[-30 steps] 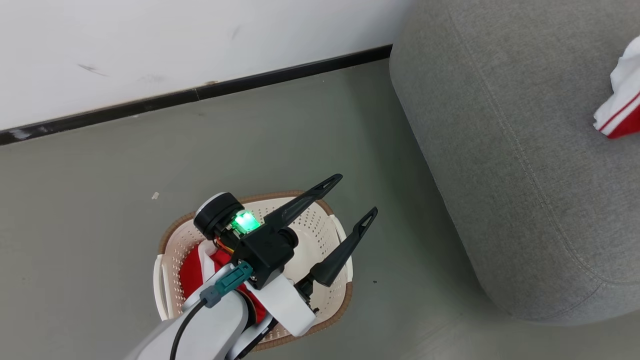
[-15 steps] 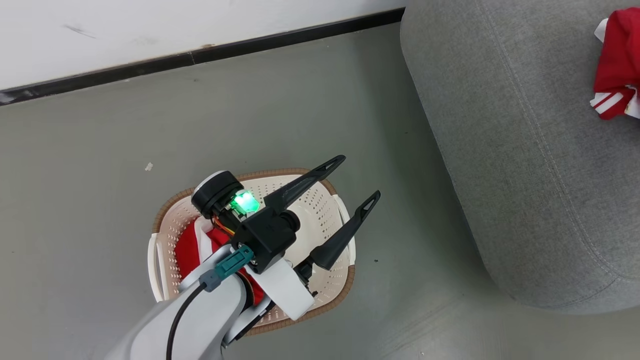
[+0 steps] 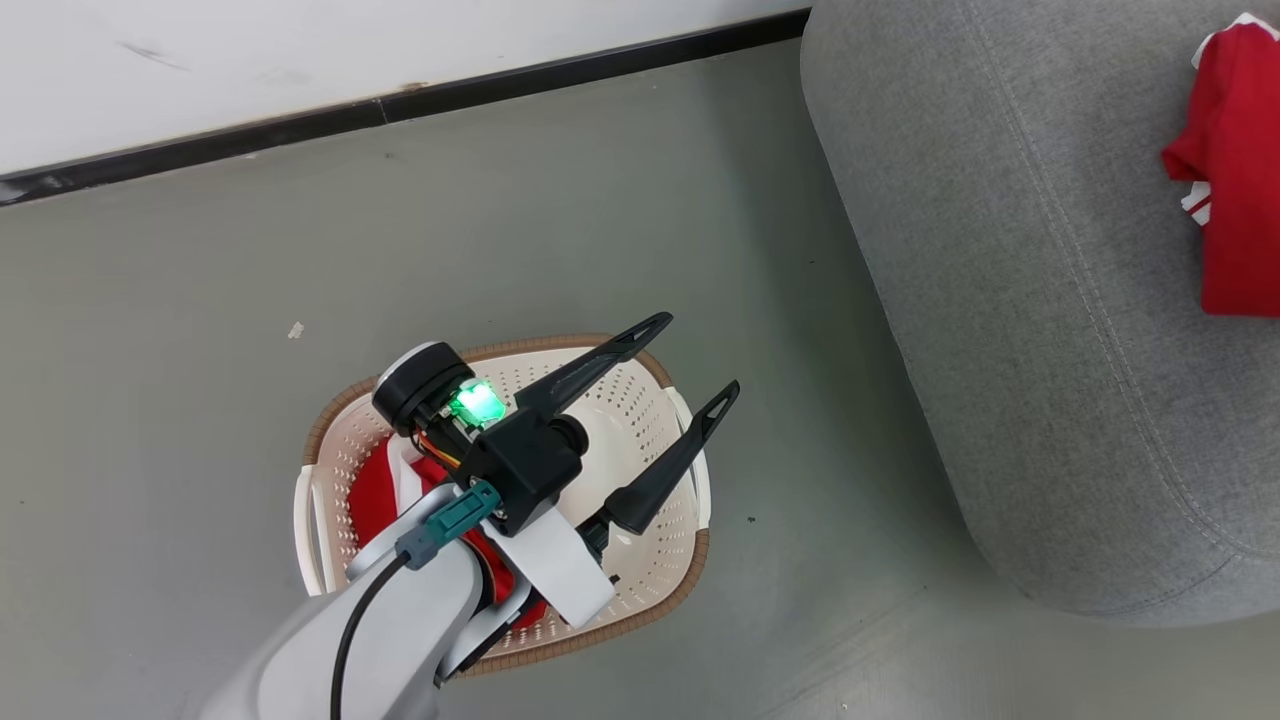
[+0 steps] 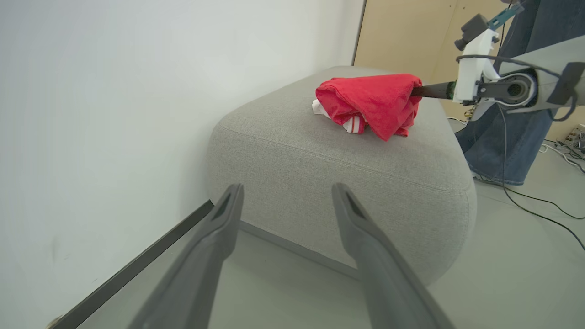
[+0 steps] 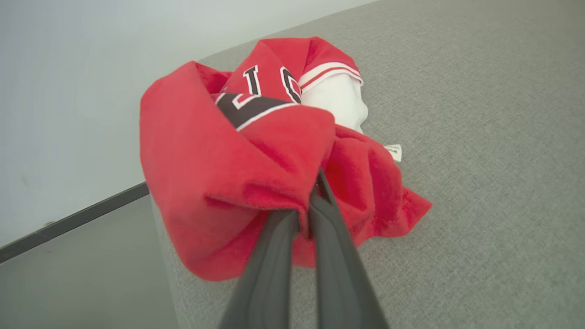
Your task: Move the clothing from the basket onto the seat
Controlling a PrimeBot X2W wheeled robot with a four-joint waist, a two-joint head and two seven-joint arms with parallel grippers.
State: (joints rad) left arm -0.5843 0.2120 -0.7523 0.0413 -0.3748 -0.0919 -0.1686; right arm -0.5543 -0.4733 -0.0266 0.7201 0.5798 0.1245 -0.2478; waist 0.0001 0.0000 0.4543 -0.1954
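Noted right jaws clenched on red jersey (image 5: pixel 237 173) bunched on sofa (image 5: pixel 480 183) top, left jaws spread empty over basket (image 3: pixel 640 430) with more red cloth (image 3: pixel 370 495); risk of folds catching at release and dragging off.

Grey floor (image 3: pixel 600 200) meets white wall (image 3: pixel 300 50) along a black baseboard (image 3: pixel 560 72); faint scuffs (image 3: pixel 150 55) on the wall. Small pale scrap (image 3: pixel 295 330) lies on the floor's left side, tiny dark speck (image 3: pixel 751 519) nearer the middle. Left wrist view: person's legs in blue jeans (image 4: pixel 484 141) on the floor, tan panel (image 4: pixel 402 36) behind, black cable (image 4: pixel 525 209) trailing along the right edge.
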